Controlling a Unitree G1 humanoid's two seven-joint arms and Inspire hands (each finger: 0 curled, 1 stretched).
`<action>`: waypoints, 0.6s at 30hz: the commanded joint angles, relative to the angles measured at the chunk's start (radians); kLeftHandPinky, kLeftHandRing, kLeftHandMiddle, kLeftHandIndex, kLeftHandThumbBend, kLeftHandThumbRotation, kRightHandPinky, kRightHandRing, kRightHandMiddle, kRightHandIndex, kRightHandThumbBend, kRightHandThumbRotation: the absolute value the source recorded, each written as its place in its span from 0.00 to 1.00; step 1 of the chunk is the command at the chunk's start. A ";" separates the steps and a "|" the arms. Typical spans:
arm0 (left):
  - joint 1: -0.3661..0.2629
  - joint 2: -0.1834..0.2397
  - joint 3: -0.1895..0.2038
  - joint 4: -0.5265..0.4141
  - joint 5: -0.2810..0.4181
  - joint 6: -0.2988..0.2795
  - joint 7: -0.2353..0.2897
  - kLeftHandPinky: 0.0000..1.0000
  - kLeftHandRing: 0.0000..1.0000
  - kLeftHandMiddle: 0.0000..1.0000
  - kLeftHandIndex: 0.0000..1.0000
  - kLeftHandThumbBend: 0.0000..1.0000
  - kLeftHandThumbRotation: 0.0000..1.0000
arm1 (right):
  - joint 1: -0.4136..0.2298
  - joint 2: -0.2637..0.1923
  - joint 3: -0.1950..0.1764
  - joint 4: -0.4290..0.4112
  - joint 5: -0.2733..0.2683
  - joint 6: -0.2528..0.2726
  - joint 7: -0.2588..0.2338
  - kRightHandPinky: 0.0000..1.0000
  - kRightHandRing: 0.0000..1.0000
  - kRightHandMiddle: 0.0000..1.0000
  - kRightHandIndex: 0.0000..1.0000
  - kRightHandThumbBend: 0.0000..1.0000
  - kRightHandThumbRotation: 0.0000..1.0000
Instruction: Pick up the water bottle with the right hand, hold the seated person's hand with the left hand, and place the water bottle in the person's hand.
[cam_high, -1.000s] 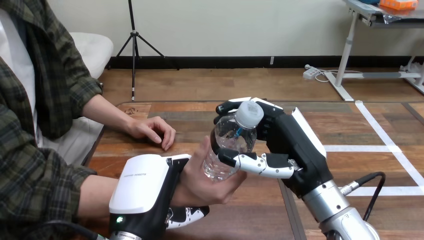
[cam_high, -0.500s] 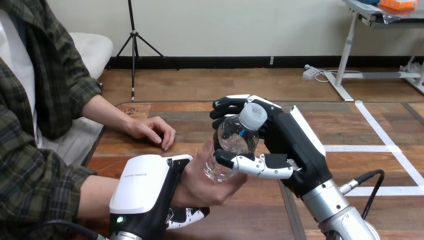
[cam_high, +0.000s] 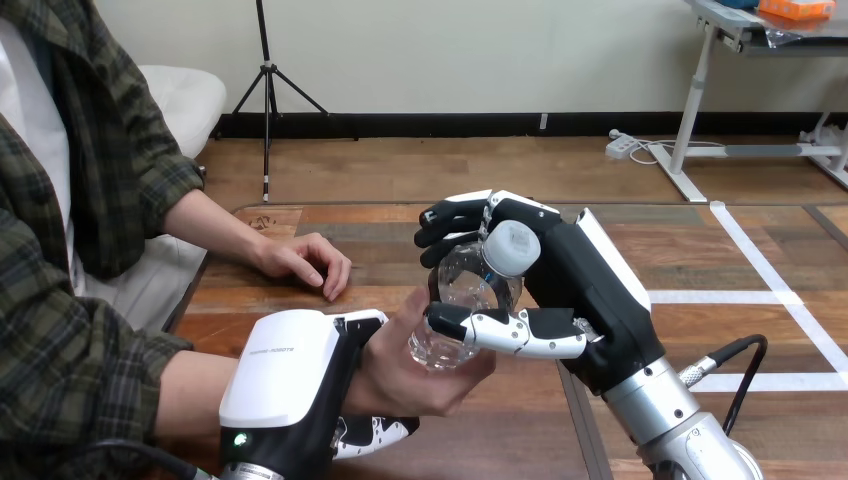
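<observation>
Head view: one bottle (cam_high: 462, 298), two robot hands, person's near hand (cam_high: 412, 378) and far hand (cam_high: 305, 262).
My right hand (cam_high: 575, 290) clasps the bottle, tipped further than before, in the near hand's palm; left hand (cam_high: 285, 370) curls round that wrist (cam_high: 366, 372).

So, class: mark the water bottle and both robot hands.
water bottle (cam_high: 466, 285), head view, clear body.
left hand (cam_high: 285, 372), head view, white back shell.
right hand (cam_high: 588, 292), head view, black side of palm.

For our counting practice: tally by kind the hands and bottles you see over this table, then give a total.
Robot hands: 2, left hand and right hand
Person's hands: 2, far one and near one
Water bottle: 1
Total: 5
</observation>
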 joint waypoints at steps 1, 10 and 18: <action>-0.041 -0.005 0.006 -0.045 0.017 0.013 -0.007 0.40 0.45 0.50 0.51 0.76 0.00 | -0.029 -0.005 0.004 -0.044 0.017 -0.013 0.011 0.53 0.63 0.68 0.67 0.70 0.00; -0.045 0.020 -0.007 -0.073 0.102 0.078 -0.095 0.57 0.63 0.66 0.65 0.81 0.01 | -0.036 -0.024 0.007 -0.038 -0.020 -0.032 0.020 0.69 0.78 0.82 0.81 0.73 0.02; -0.038 0.016 -0.015 -0.099 0.168 0.134 -0.163 0.86 0.89 0.92 0.89 0.89 0.16 | -0.043 -0.042 0.008 -0.030 -0.037 -0.057 0.035 0.86 0.92 0.95 0.94 0.76 0.11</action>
